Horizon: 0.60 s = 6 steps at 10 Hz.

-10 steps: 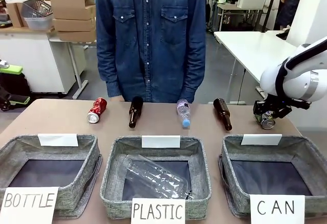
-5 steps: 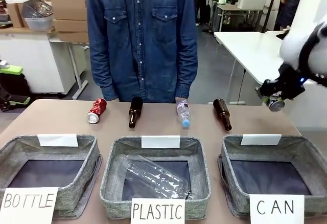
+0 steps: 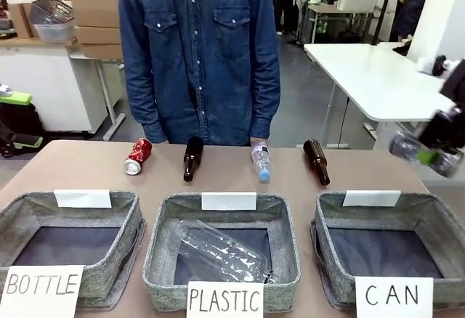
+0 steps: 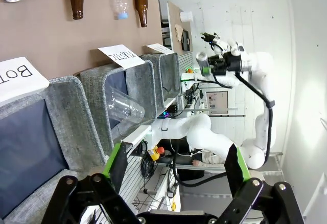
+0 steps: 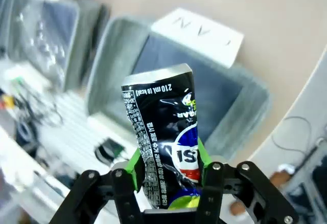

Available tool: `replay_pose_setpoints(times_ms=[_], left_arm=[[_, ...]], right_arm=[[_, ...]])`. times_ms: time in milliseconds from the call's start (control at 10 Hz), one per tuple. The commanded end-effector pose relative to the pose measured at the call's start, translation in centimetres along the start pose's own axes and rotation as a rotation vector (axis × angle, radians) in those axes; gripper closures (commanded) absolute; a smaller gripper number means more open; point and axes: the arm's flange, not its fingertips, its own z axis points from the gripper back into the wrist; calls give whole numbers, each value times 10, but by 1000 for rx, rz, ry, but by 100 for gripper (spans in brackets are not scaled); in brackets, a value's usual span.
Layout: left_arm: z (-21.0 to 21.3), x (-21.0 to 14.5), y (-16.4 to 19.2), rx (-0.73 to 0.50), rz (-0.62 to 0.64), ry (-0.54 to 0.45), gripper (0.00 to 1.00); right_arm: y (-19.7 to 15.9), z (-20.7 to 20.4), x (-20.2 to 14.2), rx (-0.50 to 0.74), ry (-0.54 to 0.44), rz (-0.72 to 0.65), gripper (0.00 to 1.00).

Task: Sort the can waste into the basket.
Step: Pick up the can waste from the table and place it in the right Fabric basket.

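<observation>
My right claw [image 5: 166, 170] was clenched on one dark blue can [image 5: 164, 127], whose dented body stood up between my two green pads [image 5: 135, 165]. Beyond the can, from about eleven to two o'clock in my right wrist view, lay the CAN basket [image 5: 240, 106] with its dark bottom showing. Its handwritten sign [image 5: 196, 32] was at one o'clock. In the front view that claw and its can were a blur at three o'clock, held in the air off the table [image 3: 73, 169]. They were at about one o'clock from the CAN basket's far right corner.

My left claw [image 4: 176, 165] was released, its two fingers spread wide with nothing between them.

Farther out on the table I counted one red can [image 3: 138, 156] lying at ten o'clock, well apart from the CAN basket. In the same far row lay two brown glass bottles [image 3: 192, 157] and one clear plastic bottle [image 3: 261, 160]. One crushed plastic bottle [image 3: 221, 251] lay inside the PLASTIC basket [image 3: 156, 253].

Three grey baskets stood along the near edge: the BOTTLE basket [image 3: 14, 209] at seven o'clock, the PLASTIC basket at six and the CAN basket at five. Each carried one blank white tag [image 3: 371, 198] on its far rim.

One person [image 3: 200, 49] in a denim shirt stood at twelve o'clock, beyond the table.
</observation>
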Motion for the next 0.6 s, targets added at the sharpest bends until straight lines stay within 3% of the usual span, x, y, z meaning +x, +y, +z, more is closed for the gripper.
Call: replay_pose_setpoints(times_ms=[0, 100, 300, 500], left_arm=[[0, -1, -1, -4, -22, 8, 0], [0, -1, -1, -4, -22, 8, 0], [0, -1, -1, -4, -22, 8, 0], [0, -1, -1, -4, -22, 8, 0]], right_arm=[[20, -15, -35, -60, 102, 780, 100], [26, -19, -44, -42, 125, 1017, 100], [31, -18, -47, 130, 144, 1134, 100], [28, -19, -45, 128, 143, 1196, 100]])
